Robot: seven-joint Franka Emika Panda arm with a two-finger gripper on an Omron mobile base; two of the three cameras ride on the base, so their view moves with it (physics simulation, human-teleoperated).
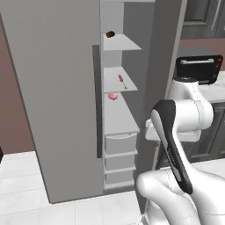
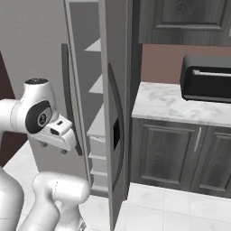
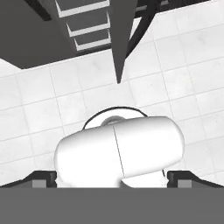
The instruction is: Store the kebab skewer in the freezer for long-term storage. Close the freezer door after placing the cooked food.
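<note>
The skewer (image 1: 121, 81) is seen lying on a middle shelf (image 1: 118, 84) inside the open freezer (image 1: 66, 110), apart from a dark brown lump (image 1: 110, 34) on the shelf above and a pink lump (image 1: 113, 96) on the shelf below. The placing step can therefore be judged done; what remains is the closing of the freezer door (image 2: 115, 113), which stands swung out edge-on between the freezer interior and the counter (image 2: 180, 106) that carries the toaster oven (image 2: 206, 79).

The end effector (image 3: 112, 177) is pointed down at the tiled floor (image 3: 175, 65), its fingertips (image 3: 43, 178) set far apart at the two bottom corners of the hand view, and nothing is held between them. The arm is folded back close to the base, with the end effector close to the door's edge.

For the next move, the arm would need to be raised and brought round to the outer face or handle of the door, so that it can be pushed toward the cabinet until shut. Care would be called for so that the door edge is not struck by the elbow.
</note>
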